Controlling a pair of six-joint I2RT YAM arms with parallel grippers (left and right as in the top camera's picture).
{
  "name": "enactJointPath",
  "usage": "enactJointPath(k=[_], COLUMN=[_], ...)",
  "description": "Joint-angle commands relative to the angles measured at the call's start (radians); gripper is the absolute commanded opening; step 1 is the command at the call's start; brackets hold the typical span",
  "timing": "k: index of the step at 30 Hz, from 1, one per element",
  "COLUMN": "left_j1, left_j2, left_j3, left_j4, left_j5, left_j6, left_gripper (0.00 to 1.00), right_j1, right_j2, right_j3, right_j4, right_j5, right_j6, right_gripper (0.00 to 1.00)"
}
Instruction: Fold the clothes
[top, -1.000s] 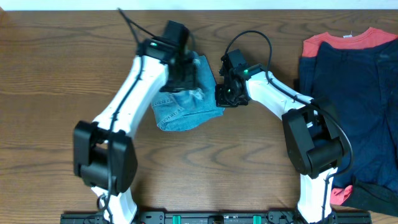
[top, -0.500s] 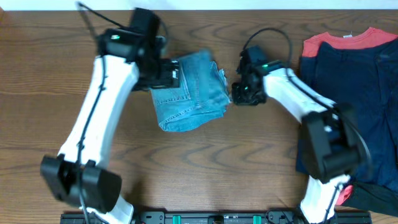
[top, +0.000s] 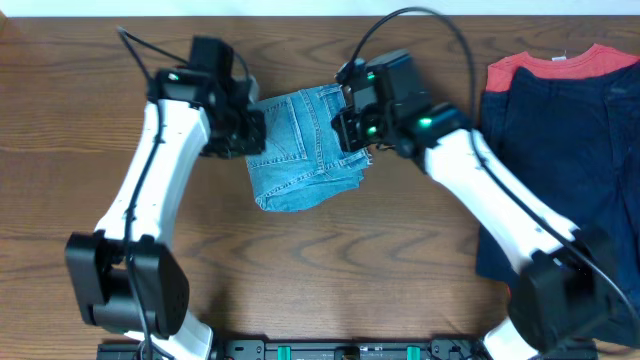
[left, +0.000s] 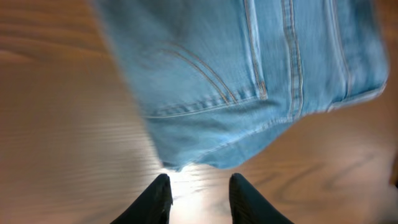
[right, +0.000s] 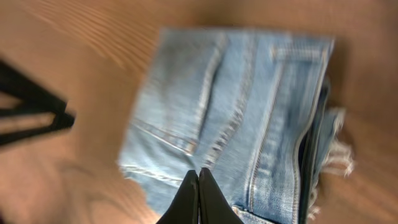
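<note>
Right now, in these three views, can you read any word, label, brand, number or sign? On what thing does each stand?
No text can be read in any view.
Jeans: only seams and pocket stitching show, with no brand patch or label.
Red shirt: a small pale patch at the collar, perhaps a tag, too small to read.

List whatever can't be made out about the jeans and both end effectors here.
- Right wrist view: blur; whether the shut right end effector touches the jeans is unclear.
- Left wrist view: the bottom edge cuts off all but the fingertips of the left end effector.
- Overhead: the jeans' top layer hides the folds beneath; the right edge cuts off the dark garment pile.
</note>
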Motion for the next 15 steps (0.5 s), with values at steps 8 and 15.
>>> enactJointPath(k=[8, 15], left_j1=[-0.002, -0.002], left_j2=[0.060, 0.061], left_j3=[-0.346, -0.457], left_j4=[0.238, 0.390], left_j5=[0.180, 0.092], left_j6=[0.040, -0.007], left_gripper=[0.31, 0.30], right_j1=[-0.032, -0.040], right_j2=[0.352, 0.309], right_j3=[-0.005, -0.005], right_j4=[-0.074, -0.095], right_j5=[0.088, 0.014], right_j6=[0.247, 0.174], right_gripper=[0.01, 0.01])
